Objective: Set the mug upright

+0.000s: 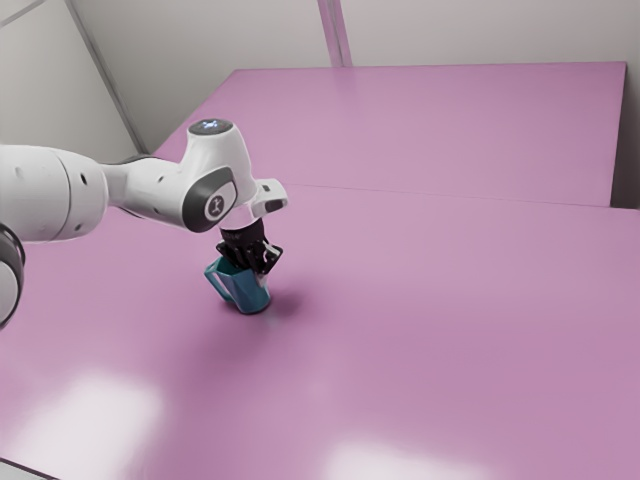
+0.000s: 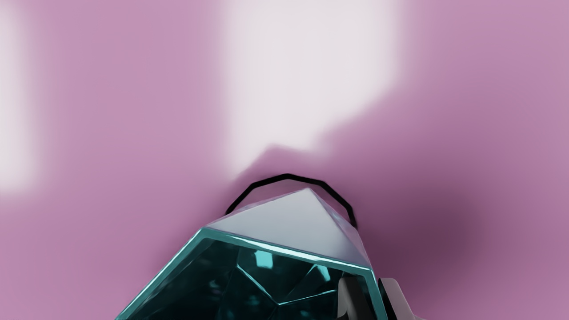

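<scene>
- The mug [image 1: 243, 287] is mouth up on the table [image 1: 450, 330], left of centre in the exterior view and toward the near side; it looks upright or nearly so.
- The gripper [image 2: 375, 291] has its jaws closed on the mug's wall — one inside, one outside.
- I can't tell whether the base sits fully flat.
- Any lean is best eased out slowly, base low; let go only once it's flat, then rise straight — a sideways drag could tip it.

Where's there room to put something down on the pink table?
There looks to be room on the pink table from the mug to the exterior view's right edge, and farther back toward the pale wall. It's crowded at the mug: the gripper pinches its rim and the arm hangs close above.
</scene>
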